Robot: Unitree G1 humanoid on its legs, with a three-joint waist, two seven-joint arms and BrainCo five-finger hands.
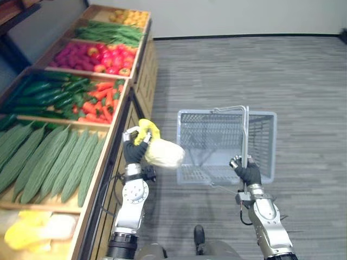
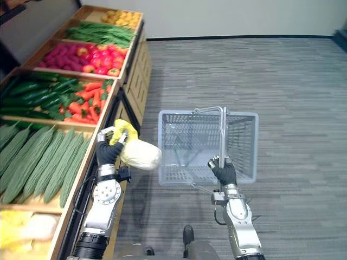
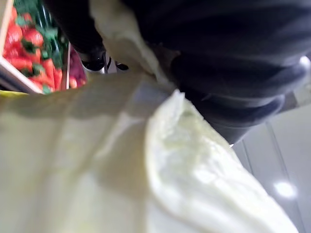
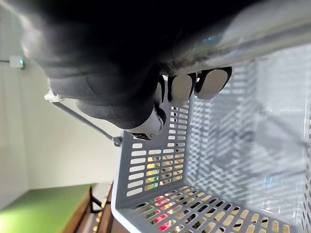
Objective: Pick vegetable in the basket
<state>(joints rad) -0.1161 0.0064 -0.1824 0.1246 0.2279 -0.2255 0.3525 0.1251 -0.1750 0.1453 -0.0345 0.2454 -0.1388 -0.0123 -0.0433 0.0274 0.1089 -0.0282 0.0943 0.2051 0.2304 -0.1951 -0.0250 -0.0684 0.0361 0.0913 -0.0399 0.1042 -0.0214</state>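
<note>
In my head views, my left hand (image 1: pixel 134 147) has its fingers wrapped round a pale cabbage (image 1: pixel 164 153). The cabbage is clear of the counter (image 1: pixel 81 124) and hangs between the counter's edge and the grey basket (image 1: pixel 265 142) — just beside the basket's left wall, not yet over the opening. My right hand (image 1: pixel 249 172) is clenched on the basket's upright handle (image 1: pixel 246 130) above the carpeted floor (image 1: pixel 303 81), and the basket looks empty. In my left wrist view the cabbage's leaves press right up against the hand's dark cover, so I judge the grip firm, though I can't make out the fingers themselves there. In my right wrist view my fingers (image 4: pixel 182 88) curl round the handle bar, with the slatted walls just past them. I judge the pick done and the carry in hand — the next move calls for swinging the cabbage over the rim, lowering it inside and only then loosening my fingers, with the right hand holding the basket level.
</note>
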